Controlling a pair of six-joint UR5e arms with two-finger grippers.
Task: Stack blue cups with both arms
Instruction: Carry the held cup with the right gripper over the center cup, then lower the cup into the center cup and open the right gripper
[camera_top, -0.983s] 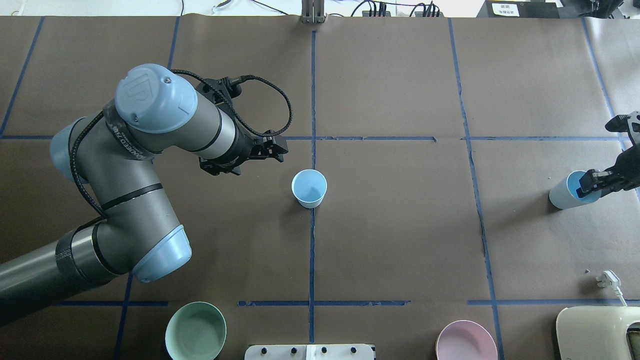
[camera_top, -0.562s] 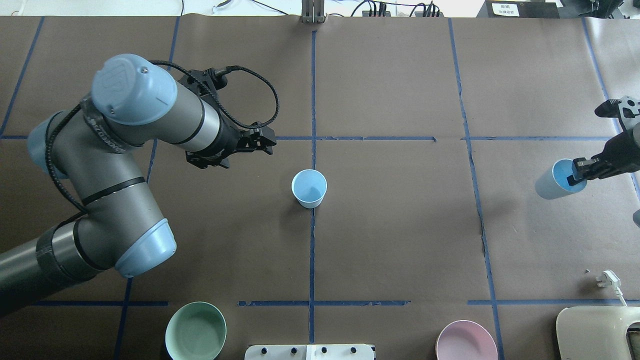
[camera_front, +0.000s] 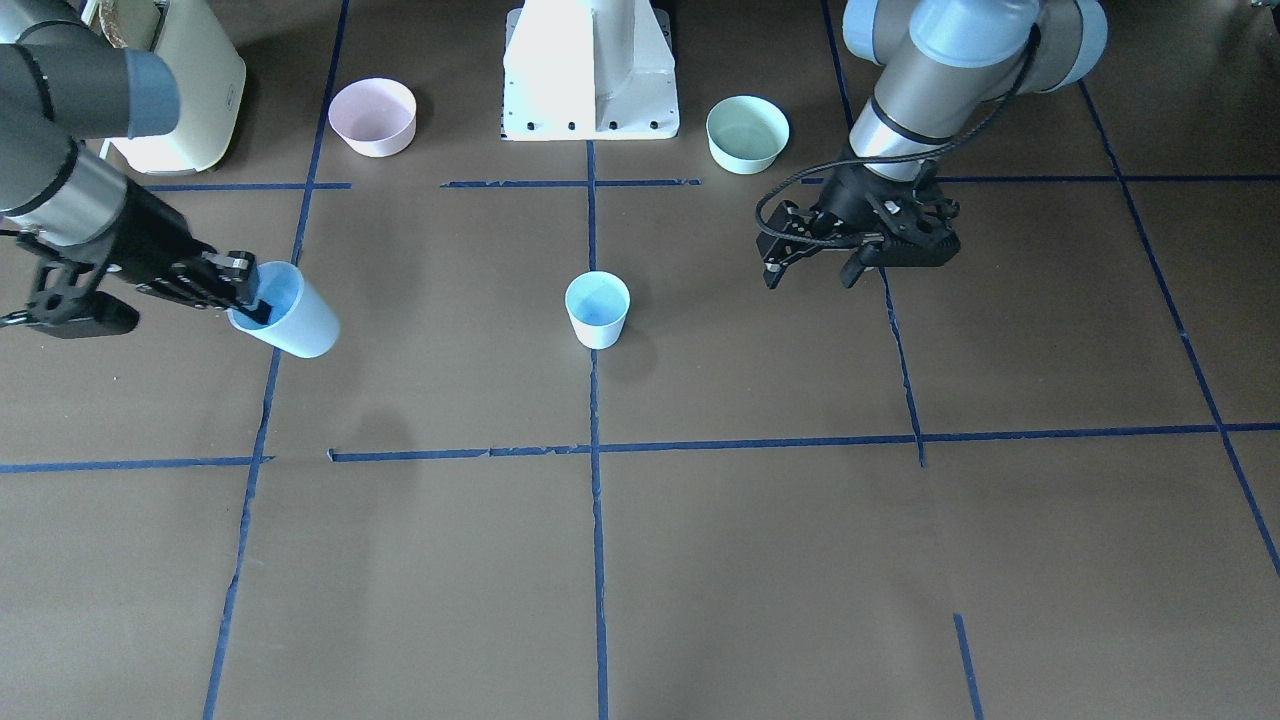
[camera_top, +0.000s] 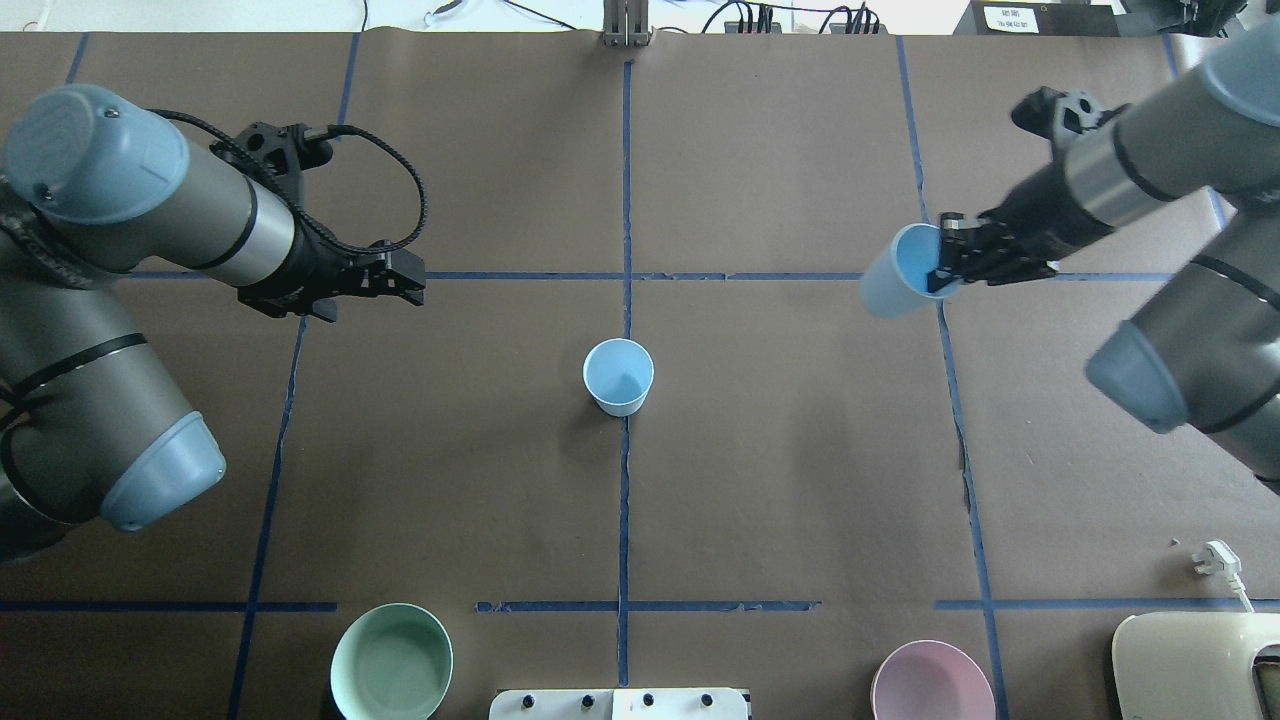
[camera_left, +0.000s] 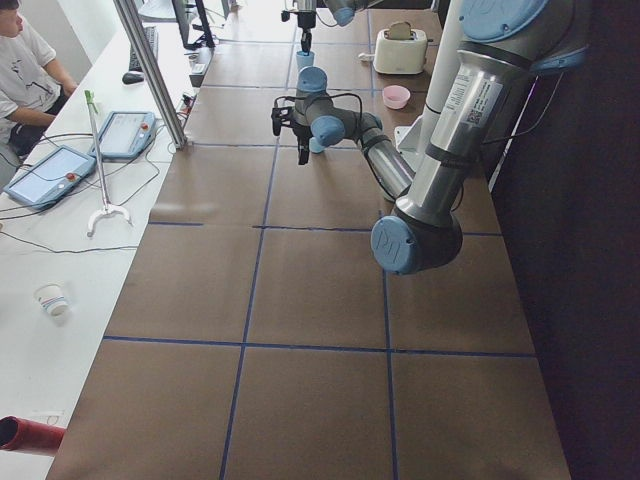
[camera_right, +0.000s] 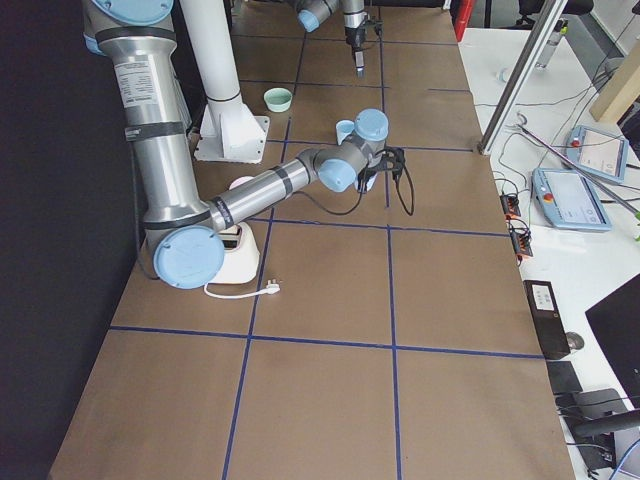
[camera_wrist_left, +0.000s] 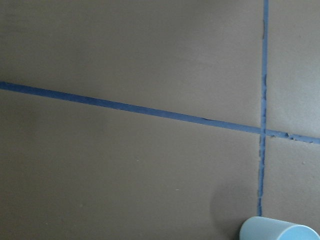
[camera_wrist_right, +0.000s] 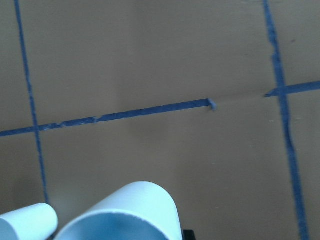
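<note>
brown paper table cover (camera_top: 780, 450), blue tape grid.

nearest the robot: green bowl (camera_top: 391, 662) on its left and pink bowl (camera_top: 932, 685) on its right, either side of the white pedestal (camera_front: 590, 70). cream appliance (camera_top: 1190, 665) at the near right corner, white plug (camera_top: 1215, 558) just beyond it.

mid table: standing cup (camera_top: 618, 376) sits upright on the centre tape line, mouth up, long axis vertical. bare paper on all sides of it. its rim shows at the bottom edge of the left wrist view (camera_wrist_left: 277, 229).

further out, robot's left: left gripper (camera_top: 405, 285) hangs above the paper by a tape crossing, fingers spread, holding nothing, well apart from the standing cup.

further out, robot's right: right gripper (camera_top: 942, 272) pinches the rim of the held cup (camera_top: 890, 288), one finger inside the mouth, one outside. this cup is off the table; its shadow falls apart from it on the paper in the front-facing view. long axis tilted: mouth turned up and back toward the right arm, base leaning down toward the table's middle. it hangs over the right-hand tape line, well apart from the standing cup, with only bare paper between the two. right wrist view shows both cups at its lower edge.

far edge: cables and a metal post, well beyond both grippers.
</note>
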